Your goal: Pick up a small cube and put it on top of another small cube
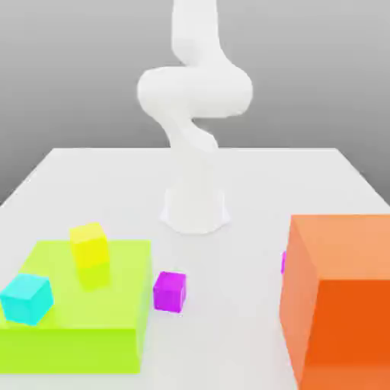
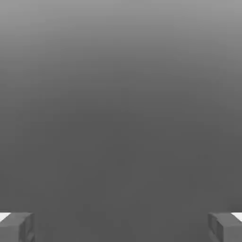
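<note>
In the hand view, the two fingertips of the gripper (image 2: 121,228) stand wide apart at the lower corners of the frame, with nothing between them. In the exterior view, the white arm (image 1: 195,91) rises from its base at the centre and runs out of the top of the frame. Below and just to the exterior view's left of that base, the magenta-purple cube (image 1: 169,292) sits on the pale worktop (image 1: 228,327), beside a flat lime-green block (image 1: 126,289) at lower left. On that block rest a yellow cube (image 1: 90,245) and, nearer the left edge, a cyan cube (image 1: 27,299). A tall orange block (image 1: 343,305) fills the lower right, partly hiding another magenta-purple piece (image 1: 283,263).
</note>
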Action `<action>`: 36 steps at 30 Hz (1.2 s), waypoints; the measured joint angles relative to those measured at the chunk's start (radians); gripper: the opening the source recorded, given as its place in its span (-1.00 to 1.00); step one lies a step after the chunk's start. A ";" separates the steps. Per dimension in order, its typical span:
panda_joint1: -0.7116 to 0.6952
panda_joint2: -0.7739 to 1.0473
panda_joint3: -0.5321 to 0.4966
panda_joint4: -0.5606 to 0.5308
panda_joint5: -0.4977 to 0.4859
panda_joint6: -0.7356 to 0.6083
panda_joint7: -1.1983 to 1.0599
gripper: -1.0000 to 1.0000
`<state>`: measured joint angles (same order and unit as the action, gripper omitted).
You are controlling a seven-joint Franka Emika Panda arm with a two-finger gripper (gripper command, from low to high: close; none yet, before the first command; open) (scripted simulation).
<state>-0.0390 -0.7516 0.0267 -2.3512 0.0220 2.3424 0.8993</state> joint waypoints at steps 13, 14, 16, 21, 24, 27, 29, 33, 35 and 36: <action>-0.181 0.251 0.141 -0.267 0.086 0.221 0.542 0.00; -0.194 0.270 0.151 -0.287 0.092 0.238 0.584 0.00; -0.216 0.308 0.169 -0.328 0.100 0.272 0.670 0.00; -0.276 0.404 0.218 -0.429 0.121 0.356 0.884 0.00; -0.312 0.462 0.248 -0.490 0.133 0.407 1.014 0.00; -0.348 0.520 0.277 -0.551 0.143 0.457 1.144 0.00; -0.371 0.559 0.294 -0.592 0.148 0.492 1.233 0.00; -0.414 0.645 0.316 -0.651 0.113 0.565 1.401 0.00; -0.449 0.699 0.321 -0.647 0.021 0.609 1.479 0.00; -0.465 0.727 0.312 -0.642 -0.043 0.631 1.526 0.00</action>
<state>-0.5038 -0.0244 0.3384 -2.9933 -0.0206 2.9729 2.4253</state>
